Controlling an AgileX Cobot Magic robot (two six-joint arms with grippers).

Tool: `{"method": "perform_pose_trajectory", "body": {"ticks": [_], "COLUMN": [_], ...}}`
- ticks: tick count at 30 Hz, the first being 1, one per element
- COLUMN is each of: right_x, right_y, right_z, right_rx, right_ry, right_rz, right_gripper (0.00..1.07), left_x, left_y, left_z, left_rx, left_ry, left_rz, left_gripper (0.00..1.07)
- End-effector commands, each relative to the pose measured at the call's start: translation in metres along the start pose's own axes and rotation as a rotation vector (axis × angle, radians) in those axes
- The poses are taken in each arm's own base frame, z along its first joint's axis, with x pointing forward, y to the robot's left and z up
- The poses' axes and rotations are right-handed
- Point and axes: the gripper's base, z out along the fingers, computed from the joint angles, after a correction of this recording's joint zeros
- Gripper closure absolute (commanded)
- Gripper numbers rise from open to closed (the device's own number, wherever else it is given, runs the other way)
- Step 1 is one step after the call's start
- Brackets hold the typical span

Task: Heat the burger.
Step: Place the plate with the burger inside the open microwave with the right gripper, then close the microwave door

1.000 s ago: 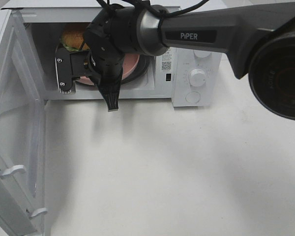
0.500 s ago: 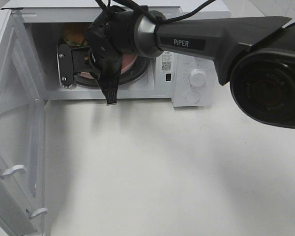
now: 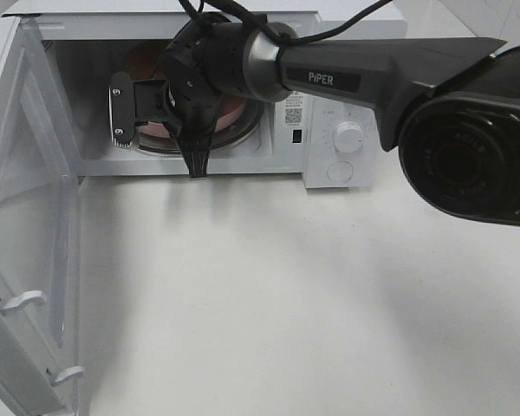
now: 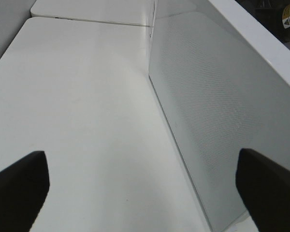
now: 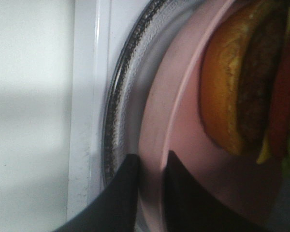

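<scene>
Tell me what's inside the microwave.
The burger sits on a pink plate on the glass turntable, with the right hand astride the plate's rim. From the high camera, the arm hides much of the microwave's inside.

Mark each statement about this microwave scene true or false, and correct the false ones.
1. The microwave door stands open. True.
2. The burger sits on a pink plate. True.
3. The left gripper holds the burger. False: its jaws stand wide apart with nothing between them.
4. The plate lies on the table outside the microwave. False: it rests on the glass turntable inside the microwave.
5. The right gripper has a finger on each side of the plate's rim. True.
</scene>
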Motion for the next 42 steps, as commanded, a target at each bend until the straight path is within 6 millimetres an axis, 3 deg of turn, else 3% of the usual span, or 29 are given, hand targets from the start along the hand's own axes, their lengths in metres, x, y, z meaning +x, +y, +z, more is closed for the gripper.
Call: {"method": "perform_pose_trajectory", "body": {"ticks": [1, 8, 10, 13, 20, 25, 36, 42], "right_x": [-0.001, 0.0, -0.002, -0.003, -0.005, -0.002, 0.004, 0.011], "right_y": [-0.013, -0.012, -0.011, -0.011, -0.01, -0.004, 0.009, 0.022], "right_z": [-0.006, -0.004, -0.005, -0.007, -0.014, -0.02, -0.038, -0.058], "right_rx": [0.064, 0.056, 0.032, 0.031, 0.03, 0.035, 0.068, 0.106], "right_ry": [-0.035, -0.034, -0.059, -0.064, -0.082, -0.106, -0.184, -0.264], "right_rz": [0.013, 0.029, 0.077, 0.085, 0.091, 0.08, 0.082, 0.072], "right_gripper": [0.84, 0.71, 0.62, 0.6, 0.38, 0.31, 0.31, 0.31], "left_x": [0.001, 0.001, 0.001, 0.001, 0.001, 0.001, 0.001, 0.001], "left_y": [0.0, 0.0, 0.0, 0.0, 0.0, 0.0, 0.0, 0.0], "left_z": [-0.003, -0.003, -0.003, -0.003, -0.003, -0.003, -0.003, -0.003], "left_rx": [-0.007, -0.007, -0.007, -0.007, -0.007, -0.007, -0.007, -0.007], "left_ry": [-0.016, -0.016, -0.016, -0.016, -0.016, -0.016, -0.016, -0.016], "left_rz": [-0.004, -0.004, -0.004, -0.004, -0.004, -0.004, -0.004, -0.004], "left_gripper": [0.09, 0.09, 0.09, 0.09, 0.09, 0.09, 0.09, 0.09]}}
